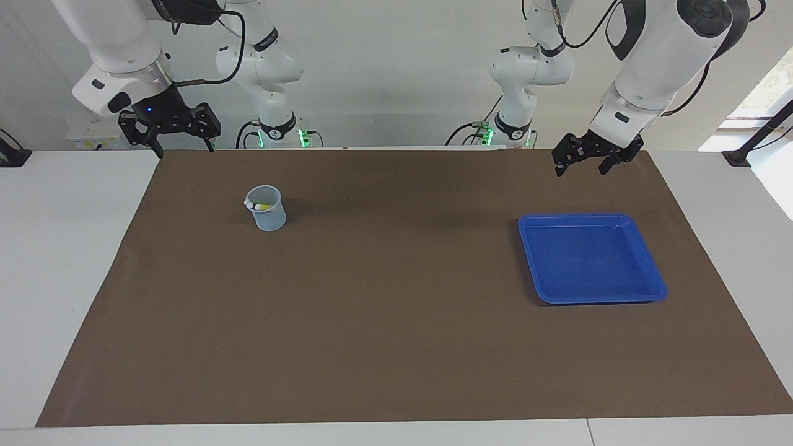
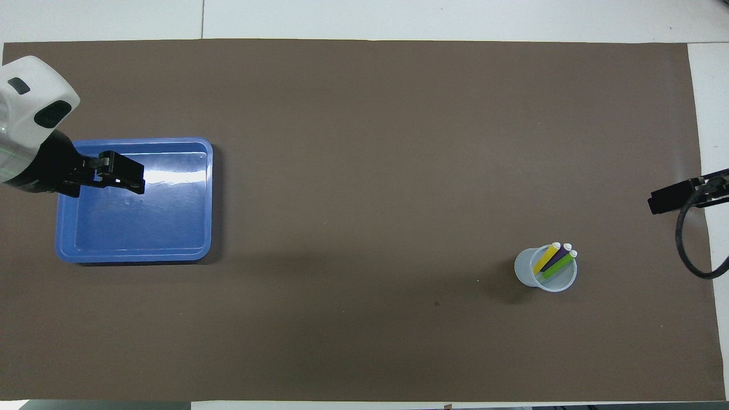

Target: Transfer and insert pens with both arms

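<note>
Right claw (image 1: 181,146) well apart from pens (image 2: 555,259).

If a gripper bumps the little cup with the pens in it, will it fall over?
Probably yes. The clear cup looks thin and light, and its base is narrower than its rim. The three pens lean against one wall, which likely helps it tip that way.

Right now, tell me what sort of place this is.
Probably a robotics lab bench: two white arms mounted at a table's edge, a brown mat over it, and staged props, a cup of pens and a tray.
</note>
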Tool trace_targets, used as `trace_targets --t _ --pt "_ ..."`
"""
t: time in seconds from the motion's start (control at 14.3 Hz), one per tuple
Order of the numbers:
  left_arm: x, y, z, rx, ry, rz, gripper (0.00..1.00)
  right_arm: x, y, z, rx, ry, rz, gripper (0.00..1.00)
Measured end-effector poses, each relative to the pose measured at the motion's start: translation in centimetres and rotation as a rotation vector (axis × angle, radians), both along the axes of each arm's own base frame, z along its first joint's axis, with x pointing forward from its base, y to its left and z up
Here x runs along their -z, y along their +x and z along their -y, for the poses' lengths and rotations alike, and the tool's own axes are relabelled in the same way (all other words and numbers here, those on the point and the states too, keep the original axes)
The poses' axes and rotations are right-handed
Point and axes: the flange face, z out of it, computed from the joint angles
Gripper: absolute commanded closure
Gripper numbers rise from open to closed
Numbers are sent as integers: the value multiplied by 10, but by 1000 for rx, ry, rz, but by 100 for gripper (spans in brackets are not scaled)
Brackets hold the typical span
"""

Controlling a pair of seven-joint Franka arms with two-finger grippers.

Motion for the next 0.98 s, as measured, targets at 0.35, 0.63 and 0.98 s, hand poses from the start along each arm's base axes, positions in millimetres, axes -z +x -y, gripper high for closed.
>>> trace_targets --t 0.35,0.63,0.98 --pt "1 -1 0 0 1 -8 0 7 4 -1 38 2 -12 0" --pt "1 -1 -1 -1 2 -9 0 6 5 0 41 5 -10 0" --pt "1 -1 -1 -2 2 -9 0 2 5 1 44 5 0 0"
